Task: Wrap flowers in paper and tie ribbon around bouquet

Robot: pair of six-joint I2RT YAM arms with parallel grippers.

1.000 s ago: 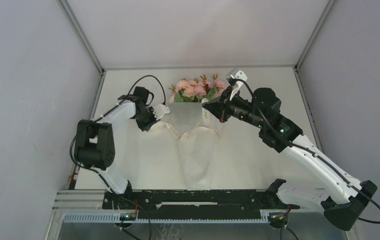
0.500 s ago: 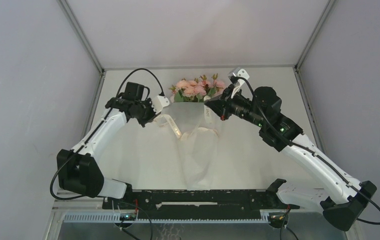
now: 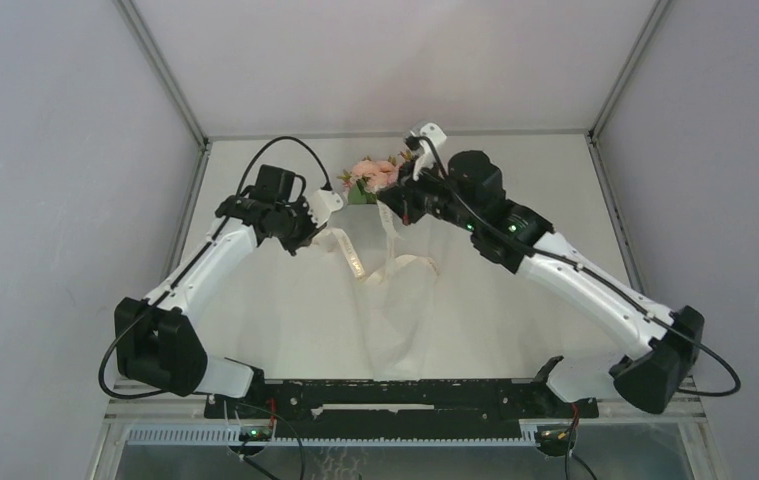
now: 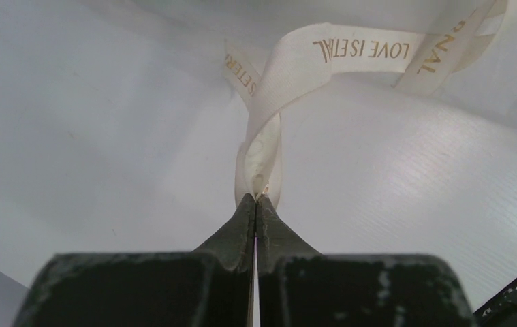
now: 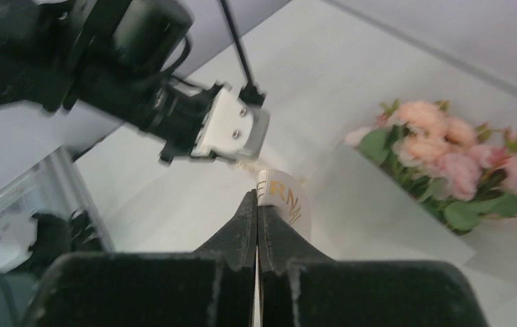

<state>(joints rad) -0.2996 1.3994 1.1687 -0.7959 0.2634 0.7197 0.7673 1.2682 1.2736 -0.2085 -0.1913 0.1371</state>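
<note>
Your right gripper [image 5: 256,195], clamped shut on one ribbon [image 4: 351,51] end, has swung leftward over the bouquet [image 3: 392,312]. Your left gripper [image 4: 256,199] pinches the other end, left of the bouquet. The band lies across the bouquet, so the tie is probably starting.

The only writing is gold print on the cream ribbon [image 4: 351,51]. In the left wrist view, along the top of the frame and upside down, the clearest stretch reads "LOVE IS ET", with further letters lost in a fold. A strip at upper left shows "ETER". A strip at upper right shows "NAL". In the right wrist view, "RN" can be read on the ribbon at mid-frame.
</note>
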